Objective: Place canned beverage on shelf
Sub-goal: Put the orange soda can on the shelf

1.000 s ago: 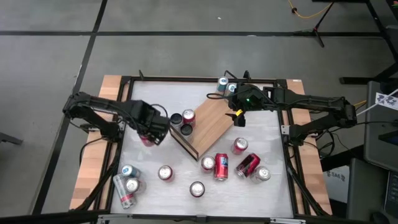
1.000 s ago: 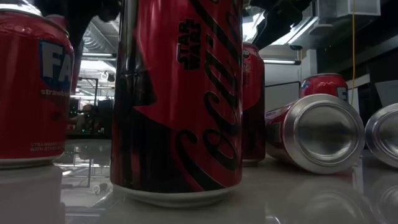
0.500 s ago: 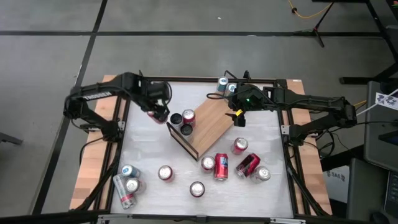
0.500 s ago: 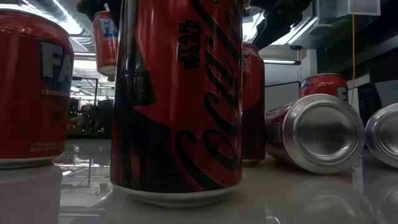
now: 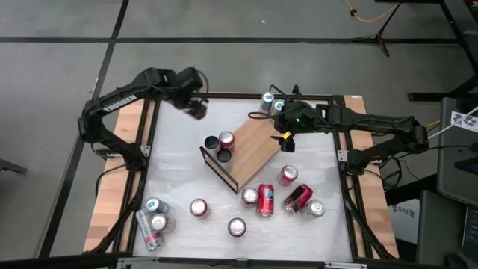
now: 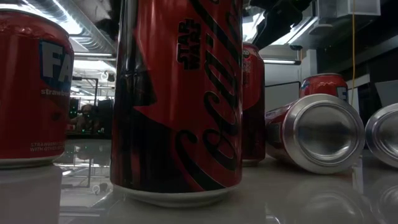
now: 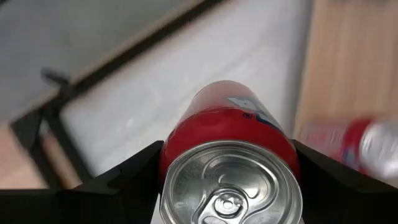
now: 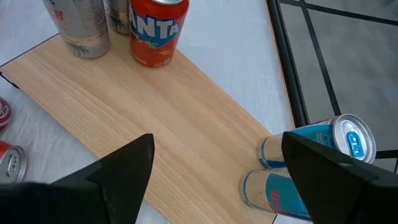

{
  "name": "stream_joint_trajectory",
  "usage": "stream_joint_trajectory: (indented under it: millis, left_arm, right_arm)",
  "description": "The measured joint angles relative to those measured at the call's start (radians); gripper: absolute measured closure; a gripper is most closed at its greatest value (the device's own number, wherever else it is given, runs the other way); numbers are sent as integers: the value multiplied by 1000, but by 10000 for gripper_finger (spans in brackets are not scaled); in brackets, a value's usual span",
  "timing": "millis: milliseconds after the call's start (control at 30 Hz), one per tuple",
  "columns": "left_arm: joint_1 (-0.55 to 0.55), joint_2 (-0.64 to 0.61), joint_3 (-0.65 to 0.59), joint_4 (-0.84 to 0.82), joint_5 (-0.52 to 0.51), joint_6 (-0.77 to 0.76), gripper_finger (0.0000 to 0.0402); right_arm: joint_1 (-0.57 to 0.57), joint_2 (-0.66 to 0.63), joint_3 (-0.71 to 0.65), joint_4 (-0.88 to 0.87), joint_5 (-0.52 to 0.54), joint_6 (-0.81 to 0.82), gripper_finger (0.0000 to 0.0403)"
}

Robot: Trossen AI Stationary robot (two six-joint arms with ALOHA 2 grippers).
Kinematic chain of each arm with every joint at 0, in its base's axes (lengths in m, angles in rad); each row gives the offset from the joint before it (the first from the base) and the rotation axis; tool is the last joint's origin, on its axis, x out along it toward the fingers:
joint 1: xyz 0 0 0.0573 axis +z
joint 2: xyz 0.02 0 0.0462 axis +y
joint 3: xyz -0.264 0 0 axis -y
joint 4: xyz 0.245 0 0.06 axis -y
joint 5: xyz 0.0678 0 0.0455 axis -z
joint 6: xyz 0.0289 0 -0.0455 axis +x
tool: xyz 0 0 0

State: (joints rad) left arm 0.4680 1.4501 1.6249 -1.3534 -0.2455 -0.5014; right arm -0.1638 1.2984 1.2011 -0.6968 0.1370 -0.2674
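The left pincer sits up in the upper left of the overhead view, over the far edge of the tabletop, clenched around a red can whose silver top faces its wrist camera. The shelf lies angled in the middle of the frame, three cans standing at its left end. The right pincer hangs with fingers spread and nothing between them over the shelf's right end, two blue cans standing on the board there
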Motion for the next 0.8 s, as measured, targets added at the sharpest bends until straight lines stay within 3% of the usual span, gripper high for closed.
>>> stream_joint_trajectory:
  millis: [367,800]
  left_arm:
    - [71,180,2,398,171,153,123]
    - [-15,473,268,319,253,174,123]
  right_arm:
    - [0,0,0,0,0,0,61]
    - [0,0,0,0,0,-1,61]
